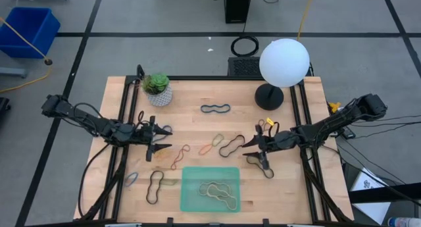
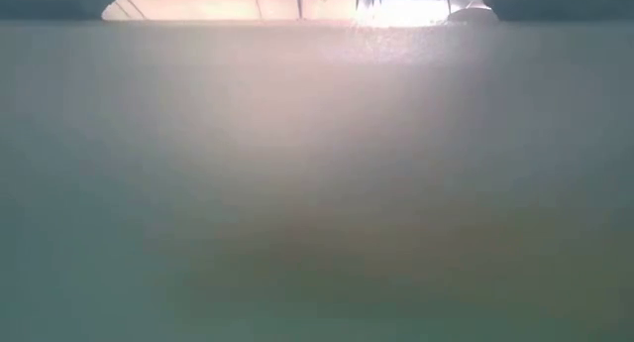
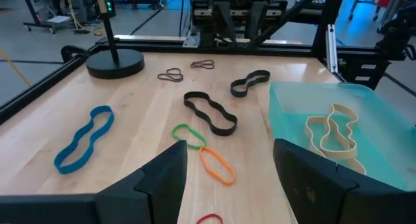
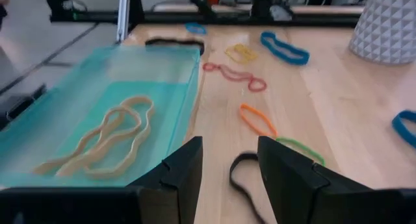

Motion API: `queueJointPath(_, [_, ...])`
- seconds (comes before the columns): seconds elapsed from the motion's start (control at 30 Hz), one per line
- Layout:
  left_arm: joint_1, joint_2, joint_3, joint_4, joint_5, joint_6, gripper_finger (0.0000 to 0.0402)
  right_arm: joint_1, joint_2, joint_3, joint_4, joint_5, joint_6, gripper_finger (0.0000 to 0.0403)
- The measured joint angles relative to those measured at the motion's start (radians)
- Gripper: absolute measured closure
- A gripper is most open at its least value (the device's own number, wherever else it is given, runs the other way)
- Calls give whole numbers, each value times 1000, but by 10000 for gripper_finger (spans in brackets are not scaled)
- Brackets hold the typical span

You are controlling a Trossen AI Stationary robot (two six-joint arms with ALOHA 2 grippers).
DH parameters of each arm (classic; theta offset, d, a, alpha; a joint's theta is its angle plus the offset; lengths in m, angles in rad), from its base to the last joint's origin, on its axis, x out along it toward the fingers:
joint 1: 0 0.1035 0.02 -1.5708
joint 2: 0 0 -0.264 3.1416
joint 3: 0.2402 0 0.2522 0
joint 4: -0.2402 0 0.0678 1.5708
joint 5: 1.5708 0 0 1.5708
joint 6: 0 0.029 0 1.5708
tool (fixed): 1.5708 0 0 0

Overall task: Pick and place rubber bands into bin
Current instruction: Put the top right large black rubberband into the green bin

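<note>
The green tray (image 1: 210, 189) sits at the table's near edge with tan rubber bands (image 1: 218, 191) inside it. Loose bands lie on the wood: a blue one (image 1: 216, 109), a black one (image 1: 231, 145), an orange and a green one (image 1: 210, 147), a red one (image 1: 179, 158) and a black one (image 1: 154, 186). My left gripper (image 1: 160, 148) is open and empty left of the tray; the orange band (image 3: 216, 164) lies ahead of its fingers (image 3: 231, 149). My right gripper (image 1: 253, 151) is open right of the tray, with another black band's (image 4: 242, 178) end showing between its fingers (image 4: 229, 146). The low view shows only haze.
A white globe lamp (image 1: 284, 62) on a black base stands at the far right of the table. A potted plant (image 1: 156, 87) stands at the far left. A deep blue bin (image 1: 29, 29) and a black cable coil (image 1: 245, 46) lie on the floor beyond the table.
</note>
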Motion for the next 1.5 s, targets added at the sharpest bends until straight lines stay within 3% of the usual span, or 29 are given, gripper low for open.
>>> queueJointPath(0.13, [0,0,0,0,0,-14,165,-14,0,43,-62,1,-8,261])
queueJointPath(0.37, [0,0,0,1,0,-30,165,-21,0,162,-383,2,-10,261])
queueJointPath(0.67, [0,0,0,1,0,-33,165,-21,49,171,-692,3,160,261])
queueJointPath(1.1, [0,1,0,0,0,-45,165,-15,275,171,-651,-58,216,261])
queueJointPath(1.37, [0,1,0,-2,0,-45,165,-7,348,174,-641,-56,222,263])
queueJointPath(1.5, [0,0,0,-2,0,-45,165,-7,348,174,-638,-55,236,282])
